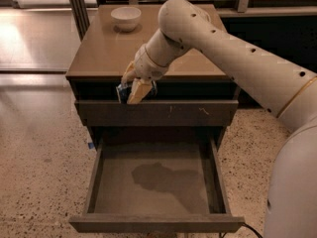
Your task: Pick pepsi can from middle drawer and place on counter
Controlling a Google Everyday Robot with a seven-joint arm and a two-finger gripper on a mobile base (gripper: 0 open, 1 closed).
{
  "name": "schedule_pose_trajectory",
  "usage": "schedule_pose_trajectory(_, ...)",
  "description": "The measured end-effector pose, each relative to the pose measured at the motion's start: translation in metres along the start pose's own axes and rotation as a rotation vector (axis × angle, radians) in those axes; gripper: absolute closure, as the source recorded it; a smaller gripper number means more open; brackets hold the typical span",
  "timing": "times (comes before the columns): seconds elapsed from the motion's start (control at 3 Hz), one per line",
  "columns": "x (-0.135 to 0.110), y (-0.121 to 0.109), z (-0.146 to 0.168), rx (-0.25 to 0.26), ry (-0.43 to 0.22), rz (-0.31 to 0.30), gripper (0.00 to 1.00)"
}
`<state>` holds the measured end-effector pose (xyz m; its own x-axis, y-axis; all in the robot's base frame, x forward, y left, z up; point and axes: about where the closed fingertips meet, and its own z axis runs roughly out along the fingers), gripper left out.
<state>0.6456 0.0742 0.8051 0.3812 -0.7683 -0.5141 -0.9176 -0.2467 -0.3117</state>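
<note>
the gripper (133, 94) sits left of centre in the frame, pinching the pepsi can (122, 92), which hangs tilted in front of the dark gap just under the front edge of the counter (99, 53). the middle drawer (153, 182) stands pulled out across the lower half of the frame. a white bowl (126, 18) rests on the counter, upper left.

Office-building test corner, by the look of it.
I see a drawer cabinet (198, 114) on speckled terrazzo floor (39, 172), dark metal frames (79, 6) behind it and a white bowl (126, 18) on its counter (104, 53). My gripper (132, 90) hangs at the counter's front edge, clamped around the pepsi can (121, 92).
</note>
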Motion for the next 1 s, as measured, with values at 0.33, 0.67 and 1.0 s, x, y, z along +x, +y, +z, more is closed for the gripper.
schedule_pose_trajectory(0.33,-0.012,-0.016,-0.022,0.017,0.012,-0.053,1.00)
schedule_pose_trajectory(0.67,-0.015,-0.042,-0.042,0.032,0.036,-0.109,1.00)
schedule_pose_trajectory(1.0,-0.011,-0.074,-0.056,0.049,0.045,-0.154,1.00)
